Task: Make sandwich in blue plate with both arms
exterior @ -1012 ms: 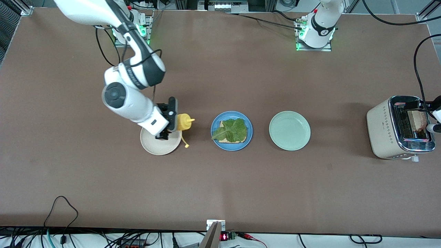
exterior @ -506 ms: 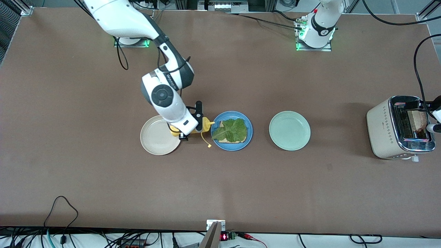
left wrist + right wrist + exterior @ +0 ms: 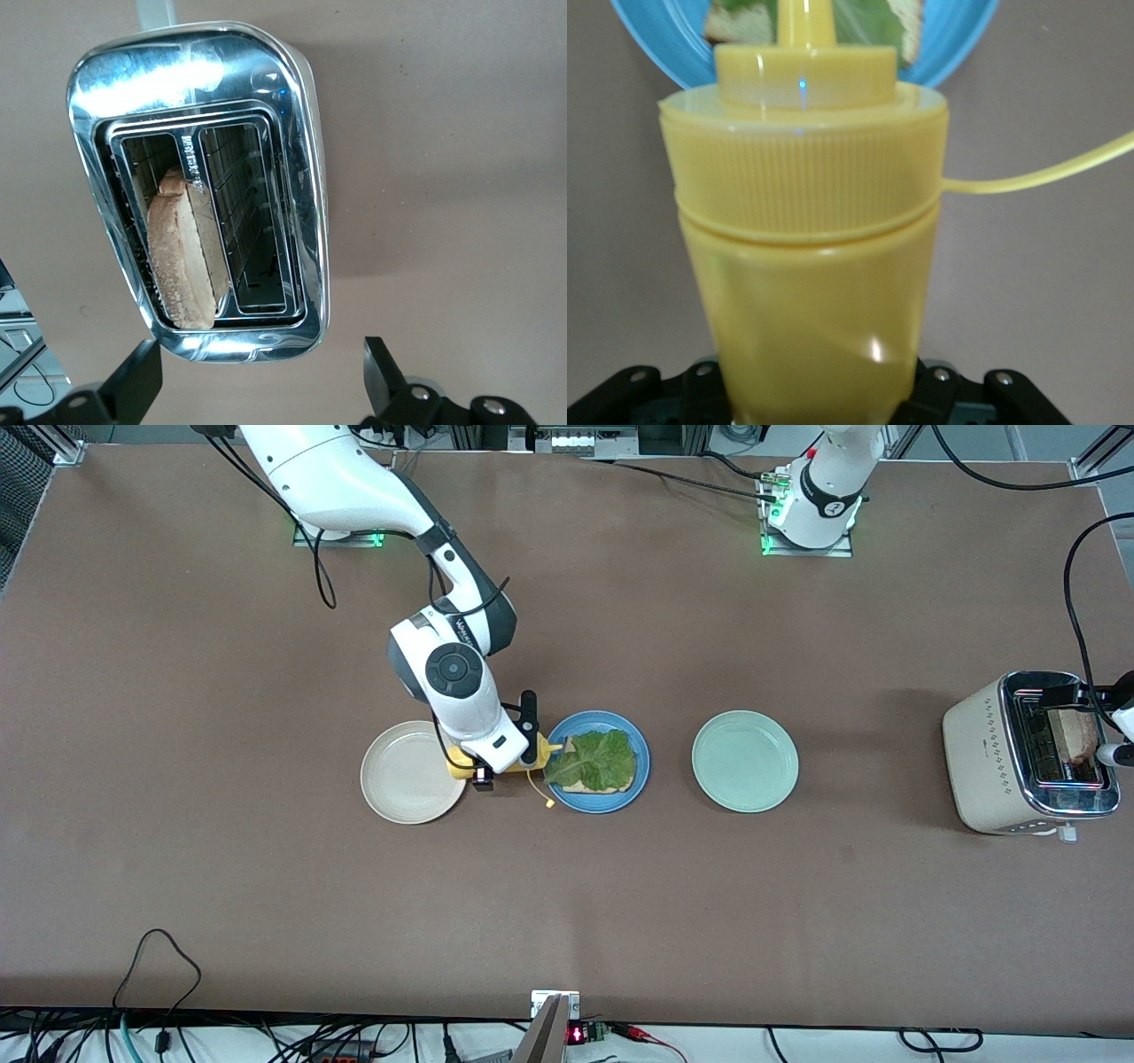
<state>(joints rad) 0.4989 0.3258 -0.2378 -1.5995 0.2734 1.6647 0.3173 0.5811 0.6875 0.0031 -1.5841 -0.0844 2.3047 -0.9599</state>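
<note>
From the front, my right gripper (image 3: 509, 766) is clamped on a yellow squeeze bottle (image 3: 496, 762), tipped on its side so its nozzle reaches over the rim of the blue plate (image 3: 642, 766), with the cap dangling on a thin strap below it. On that plate, just past the nozzle, lies the sandwich so far: a bread slice (image 3: 585, 784) with a green lettuce leaf (image 3: 598, 760) on top. A cream plate (image 3: 399, 779) sits just beside my right gripper toward the right arm's end of the table, and a mint-green plate (image 3: 745, 761) lies past the blue one toward the left arm's end. There is dark lettering on my right forearm, too small to read. My left gripper is barely in this view, at the toaster (image 3: 1028, 753). In my left wrist view, my left gripper (image 3: 257, 381) hangs with its fingers (image 3: 133, 385) spread wide, holding nothing, above the chrome toaster top (image 3: 301, 177); one toast slice (image 3: 182, 257) stands in one slot. Embossed lettering between the slots is unreadable. In my right wrist view, the ribbed yellow bottle (image 3: 811, 266) fills the frame, its spout aimed at the blue plate (image 3: 957, 44) and the lettuce (image 3: 873, 18).
</note>
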